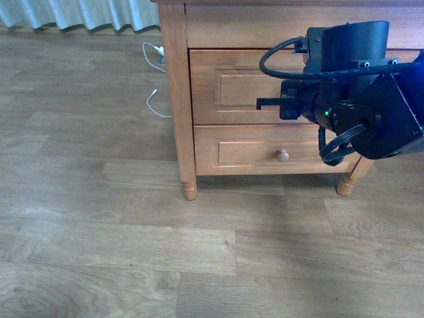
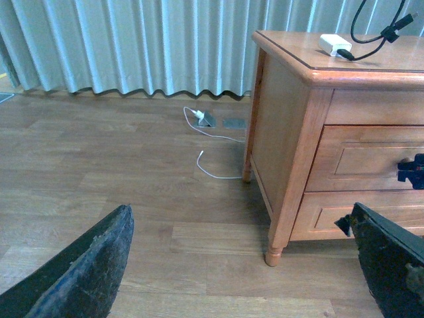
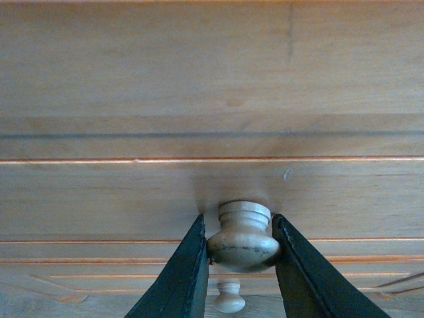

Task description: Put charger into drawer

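The charger [image 2: 334, 45], a small white plug block with a looped black cable [image 2: 368, 40], lies on top of the wooden nightstand [image 2: 291, 132]. It shows only in the left wrist view. The upper drawer [image 1: 232, 86] looks shut, its front level with the frame. My right gripper [image 3: 238, 224] is shut on the drawer's round pale knob [image 3: 242, 242], one finger on each side. In the front view the right arm [image 1: 358, 86] covers the knob. My left gripper [image 2: 245, 265] is open and empty, high over the floor, left of the nightstand.
The lower, shallower drawer [image 1: 238, 151] with its own knob [image 1: 283, 156] is shut below. A thin white cable [image 2: 212, 152] lies on the wooden floor beside the nightstand, near a floor socket [image 2: 207, 119]. A pale curtain [image 2: 132, 46] hangs behind. The nightstand's front leg [image 2: 274, 248] is far from my left gripper.
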